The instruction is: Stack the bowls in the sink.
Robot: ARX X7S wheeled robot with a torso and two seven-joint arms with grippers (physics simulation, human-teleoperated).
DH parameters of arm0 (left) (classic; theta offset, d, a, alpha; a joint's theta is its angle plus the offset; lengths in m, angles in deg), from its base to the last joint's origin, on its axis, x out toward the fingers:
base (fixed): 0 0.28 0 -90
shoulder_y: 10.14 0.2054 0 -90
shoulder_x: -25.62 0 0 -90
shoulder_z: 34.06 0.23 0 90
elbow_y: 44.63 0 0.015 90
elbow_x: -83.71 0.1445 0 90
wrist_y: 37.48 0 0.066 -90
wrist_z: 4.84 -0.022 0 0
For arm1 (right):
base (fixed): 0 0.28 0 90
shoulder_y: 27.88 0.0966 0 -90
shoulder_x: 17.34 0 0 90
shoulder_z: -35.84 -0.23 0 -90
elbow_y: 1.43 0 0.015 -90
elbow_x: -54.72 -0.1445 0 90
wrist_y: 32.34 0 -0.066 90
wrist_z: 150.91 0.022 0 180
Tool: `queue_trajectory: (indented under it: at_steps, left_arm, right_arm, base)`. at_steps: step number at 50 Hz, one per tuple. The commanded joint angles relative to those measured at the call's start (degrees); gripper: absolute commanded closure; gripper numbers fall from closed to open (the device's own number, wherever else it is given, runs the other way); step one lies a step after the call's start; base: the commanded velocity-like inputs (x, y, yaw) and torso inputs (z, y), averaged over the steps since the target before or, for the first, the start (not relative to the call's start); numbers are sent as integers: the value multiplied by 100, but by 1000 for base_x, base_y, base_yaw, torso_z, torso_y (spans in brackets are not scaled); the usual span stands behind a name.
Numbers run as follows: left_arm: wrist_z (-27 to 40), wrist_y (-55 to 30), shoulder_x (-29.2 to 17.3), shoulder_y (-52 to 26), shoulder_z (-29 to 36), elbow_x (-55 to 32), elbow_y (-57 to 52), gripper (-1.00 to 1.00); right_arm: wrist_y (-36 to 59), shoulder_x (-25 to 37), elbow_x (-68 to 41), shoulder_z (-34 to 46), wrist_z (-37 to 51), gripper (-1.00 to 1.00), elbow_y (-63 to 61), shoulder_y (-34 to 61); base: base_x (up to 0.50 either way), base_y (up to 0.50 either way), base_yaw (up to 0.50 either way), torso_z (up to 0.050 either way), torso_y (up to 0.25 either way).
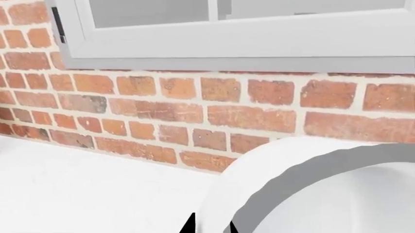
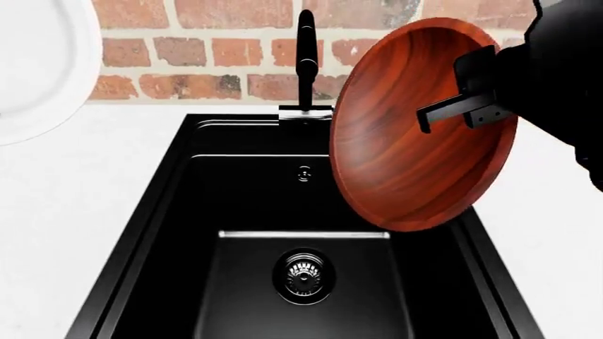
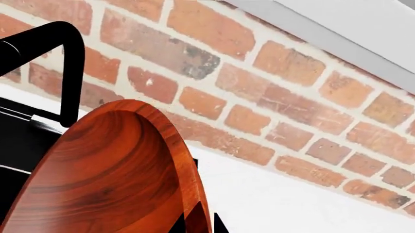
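Observation:
My right gripper (image 2: 445,113) is shut on the rim of the reddish-brown wooden bowl (image 2: 405,162), which stands tilted on edge in the air over the right side of the black sink (image 2: 160,212). In the right wrist view the wooden bowl's (image 3: 110,174) rim runs between the two fingertips of that gripper (image 3: 198,225). The white bowl (image 2: 38,63) hangs at the far left, above the counter and clear of the basin. The left wrist view shows the white bowl's (image 1: 337,194) rim pinched in my left gripper (image 1: 211,227). The sink holds no bowl.
A tall black faucet (image 2: 306,56) rises at the sink's back edge, close to the wooden bowl's left rim. A round metal drain (image 2: 303,274) sits in the lower basin. White counter (image 2: 85,183) flanks the sink, with a brick wall (image 2: 207,49) and a grey window frame (image 1: 246,43) behind.

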Motion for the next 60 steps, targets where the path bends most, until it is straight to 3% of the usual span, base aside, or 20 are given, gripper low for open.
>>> queue_trajectory:
  at_steps: [1,60]
  left_arm:
    - [-34,44,1,-138,-81,118,48,100]
    - [-49,87,-32,-44,-87,96,-19,100]
  right_arm:
    - [-39,-141,264,38,-186,100,-1,-210]
    - [-1106,-310,1181,-168,-1680,100,-421,-1973]
  base:
    - [0,0,0,0,10]
    - [0,0,0,1,1]
